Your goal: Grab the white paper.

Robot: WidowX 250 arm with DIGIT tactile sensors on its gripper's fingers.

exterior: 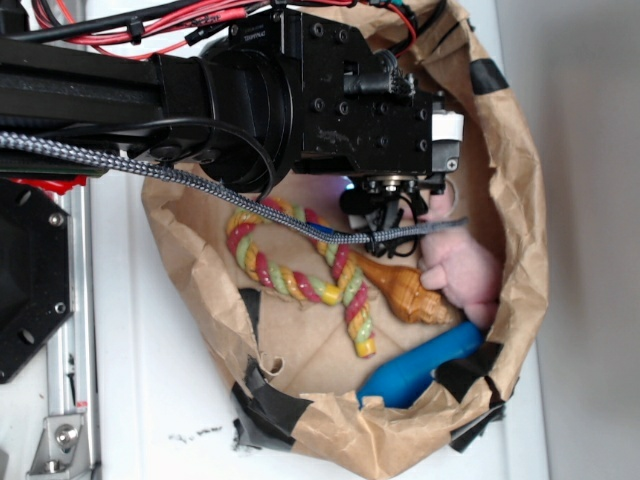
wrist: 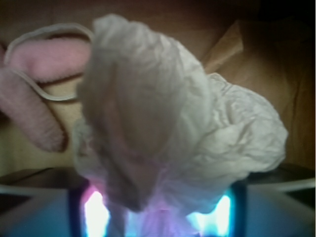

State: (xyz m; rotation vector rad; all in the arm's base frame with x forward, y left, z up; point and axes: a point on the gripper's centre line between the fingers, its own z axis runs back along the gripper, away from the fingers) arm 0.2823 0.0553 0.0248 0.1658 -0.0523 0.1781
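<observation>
Gripper (exterior: 400,205) sits down inside the brown paper bag (exterior: 520,200) in the exterior view, paper hidden by the arm. Wrist view fills that in: white paper (wrist: 173,128) pinched between the fingers, pink plush toy (wrist: 39,79) and white ring (wrist: 34,59) behind.

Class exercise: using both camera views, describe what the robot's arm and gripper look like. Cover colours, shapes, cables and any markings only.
The arm is matte black, built from boxy blocks with round joints and visible screw heads, carrying faint pale lettering too small to read. A grey braided cable trails across it, and red wires run along the top. The gripper is black too; in the wrist view its fingers look pale and glow blue-pink.
</observation>
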